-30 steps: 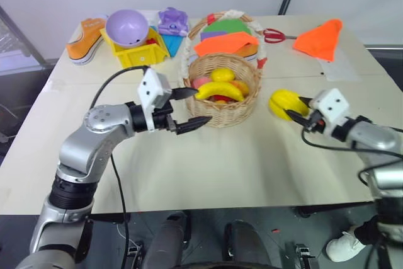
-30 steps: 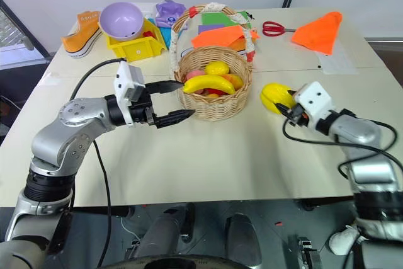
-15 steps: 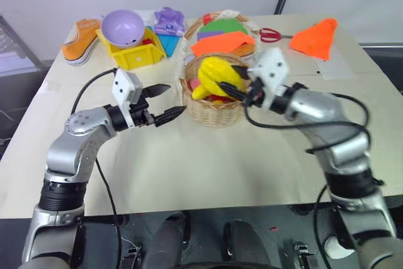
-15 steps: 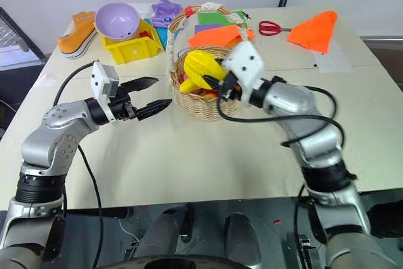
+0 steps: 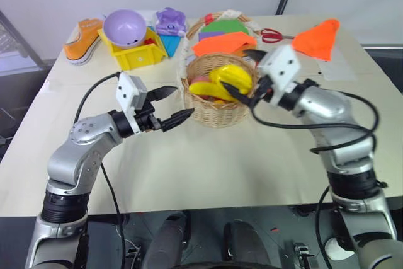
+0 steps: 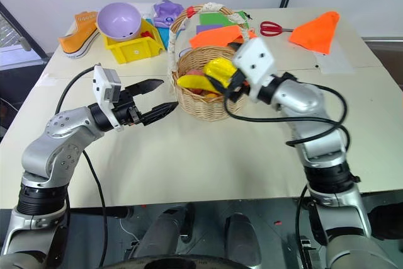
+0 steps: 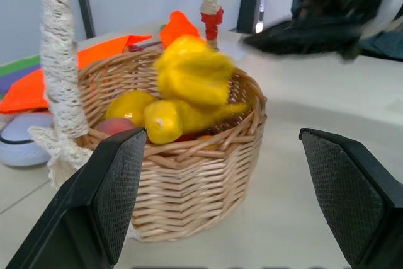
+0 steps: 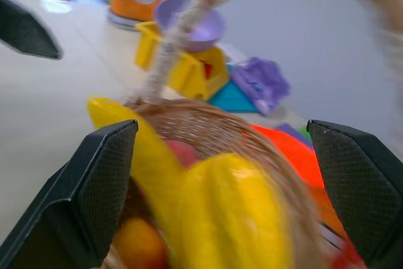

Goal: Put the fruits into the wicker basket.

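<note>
Right pincer sits at the rim of the wicker basket, fingers spread, nothing between them. Ridged yellow fruit lies just in front of its fingertips, on top of the pile inside the basket; contact with the lower finger cannot be judged. In the right wrist view the ridged fruit sits between the two finger pads, apart from both. Banana lies across the basket beside the ridged fruit, on the side away from the right pincer. Smaller yellow fruit and a pink one lie under and behind the banana, seen from the left wrist.

Left pincer hovers above the bench, just beside the basket on the side opposite the right pincer, fingers spread and empty, tips pointing at the basket wall and apart from it.

Beyond the basket from both pincers: yellow bin with a lavender bowl, orange shoe, orange cloth cone, scissors.
</note>
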